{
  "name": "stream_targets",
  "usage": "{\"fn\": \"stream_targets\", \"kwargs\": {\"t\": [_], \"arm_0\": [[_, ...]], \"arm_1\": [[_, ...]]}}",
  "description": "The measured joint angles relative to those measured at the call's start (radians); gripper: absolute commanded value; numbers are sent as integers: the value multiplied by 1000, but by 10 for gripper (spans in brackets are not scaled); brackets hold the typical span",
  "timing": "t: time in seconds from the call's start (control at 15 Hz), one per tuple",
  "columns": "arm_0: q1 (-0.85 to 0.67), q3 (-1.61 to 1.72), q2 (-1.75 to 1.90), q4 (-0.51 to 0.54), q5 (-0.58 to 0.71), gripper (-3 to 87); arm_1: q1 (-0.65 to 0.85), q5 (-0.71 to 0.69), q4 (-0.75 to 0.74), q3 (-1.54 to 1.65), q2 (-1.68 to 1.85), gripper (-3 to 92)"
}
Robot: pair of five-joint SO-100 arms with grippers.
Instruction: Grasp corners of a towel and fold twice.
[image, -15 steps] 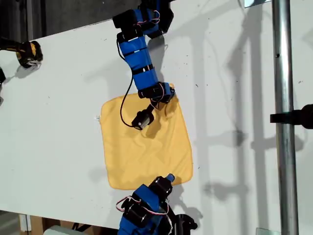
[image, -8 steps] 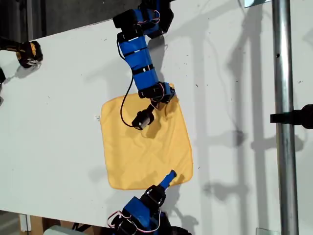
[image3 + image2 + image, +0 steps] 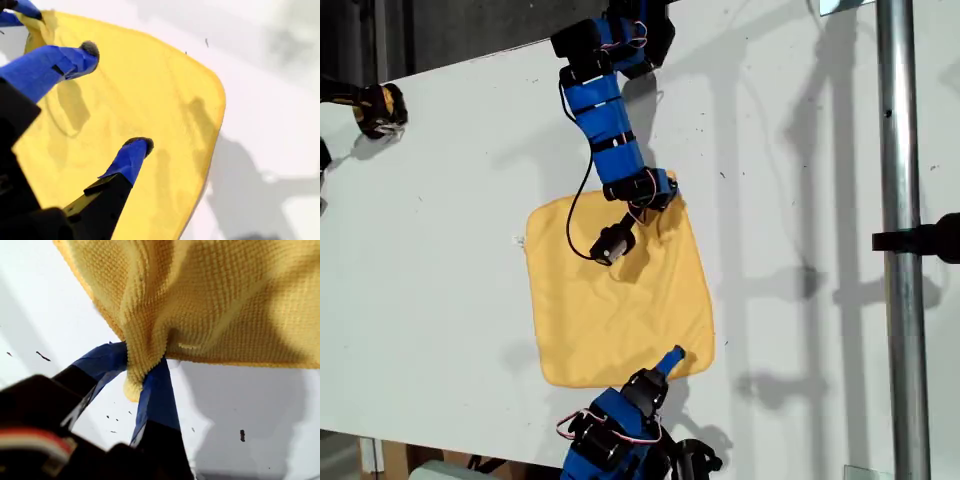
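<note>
Table [image 3: 440,250]: white, flat, a few dark specks.
Towel [image 3: 618,290]: yellow-orange microfibre, roughly square, spread flat mid-table, hemmed.
My first gripper [image 3: 145,385]: pinching far corner [image 3: 132,390], fabric bunched.
My second gripper [image 3: 112,100]: spread, above towel's near edge.

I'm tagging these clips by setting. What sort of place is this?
Probably a lab or workshop test bench, not a home: a bare white table carrying only a yellow-orange towel, two blue-taped arms with exposed wiring, and a metal pole with a black clamp, like a camera rig.
</note>
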Motion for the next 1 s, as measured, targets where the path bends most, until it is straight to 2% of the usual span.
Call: {"fn": "stream_targets", "kwargs": {"t": [0.33, 0.73, 1.0], "arm_0": [[43, 12, -101, -6, -55, 292], [74, 71, -328, -186, -114, 286], [75, 104, -394, -241, -126, 288]], "arm_1": [[0, 0, 0, 0, 0, -1], [0, 2, 0, 0, 0, -1], [0, 2, 0, 0, 0, -1]]}}
